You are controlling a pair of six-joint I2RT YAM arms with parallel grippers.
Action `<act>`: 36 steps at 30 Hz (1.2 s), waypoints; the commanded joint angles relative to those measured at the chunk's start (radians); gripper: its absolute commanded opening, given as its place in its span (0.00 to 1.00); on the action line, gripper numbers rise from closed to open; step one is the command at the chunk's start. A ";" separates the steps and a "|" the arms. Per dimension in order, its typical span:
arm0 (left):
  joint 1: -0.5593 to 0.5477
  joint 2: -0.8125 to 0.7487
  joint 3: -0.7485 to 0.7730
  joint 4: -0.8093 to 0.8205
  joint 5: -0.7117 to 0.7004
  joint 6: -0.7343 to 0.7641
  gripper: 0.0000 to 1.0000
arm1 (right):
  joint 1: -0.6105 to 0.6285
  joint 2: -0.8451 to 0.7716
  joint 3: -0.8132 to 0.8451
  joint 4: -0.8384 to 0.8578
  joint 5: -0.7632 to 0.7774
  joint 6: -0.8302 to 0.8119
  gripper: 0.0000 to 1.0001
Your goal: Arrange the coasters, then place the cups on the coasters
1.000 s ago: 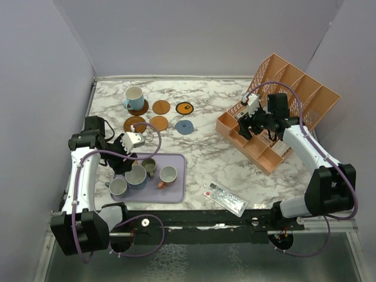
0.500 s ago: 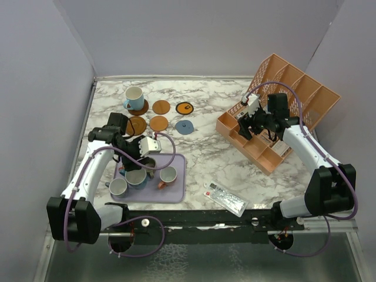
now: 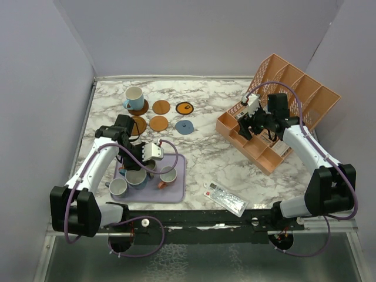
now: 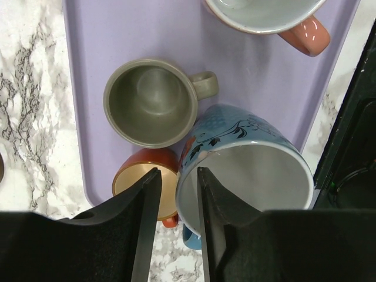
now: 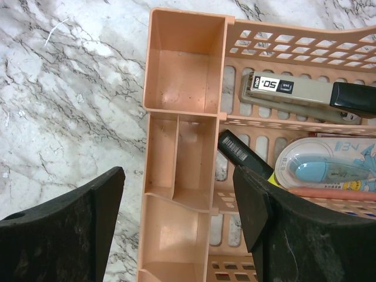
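- One blue patterned cup (image 4: pixel 235 135) stands on the lavender tray (image 4: pixel 88 59). The left wall of its rim sits in the slot between the two fingers of the left gripper (image 4: pixel 177 173), with one finger over the cup's mouth and the other outside it.
- One orange cup (image 4: pixel 138 183) sits tight against that same wall at the tray's edge, partly hidden under the outer finger.
- One olive-green cup (image 4: pixel 150 103) stands just beyond the fingertips, close beside both of those cups.
- Six cups in all. Five are on or at the edge of the tray: the blue patterned one, the orange, the olive-green, a pale cup with a salmon handle (image 4: pixel 264 12) and a grey-white cup (image 3: pixel 118 186). The sixth, a light blue cup (image 3: pixel 134 96), stands well apart on a coaster.
- Six coasters lie in two rows of three on the marble table (image 3: pixel 205 147), beyond the tray:
  - one dark brown coaster (image 3: pixel 141 109) under the light blue cup
  - a second dark brown coaster (image 3: pixel 138 125), partly hidden by the left arm
  - two tan-orange coasters (image 3: pixel 161 106) (image 3: pixel 158 123)
  - one orange coaster with a black mark (image 3: pixel 185 108)
  - one grey-blue coaster (image 3: pixel 184 127)
- Left fingers stand a narrow gap apart around the blue cup's wall. The wrist view does not show whether they press on it.
- Right gripper (image 5: pixel 177 171) has its fingers spread wide and holds nothing. It hangs above the orange slotted organiser (image 5: pixel 182 64), far from every cup and coaster.
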 commanded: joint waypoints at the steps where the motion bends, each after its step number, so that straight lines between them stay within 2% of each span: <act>1: -0.009 0.010 -0.012 -0.028 0.008 0.036 0.33 | -0.003 -0.003 0.020 -0.010 -0.010 0.001 0.76; 14: -0.023 0.018 -0.011 -0.054 -0.004 0.047 0.15 | -0.003 -0.002 0.020 -0.010 -0.003 -0.001 0.76; 20: -0.026 0.045 0.022 -0.103 0.005 0.061 0.09 | -0.002 -0.003 0.020 -0.010 0.000 -0.002 0.76; 25: -0.026 0.058 0.084 -0.151 0.009 0.072 0.01 | -0.002 -0.002 0.020 -0.008 -0.001 -0.001 0.76; 36: -0.026 0.050 0.245 -0.276 0.006 0.051 0.00 | -0.003 0.000 0.020 -0.009 0.001 0.000 0.76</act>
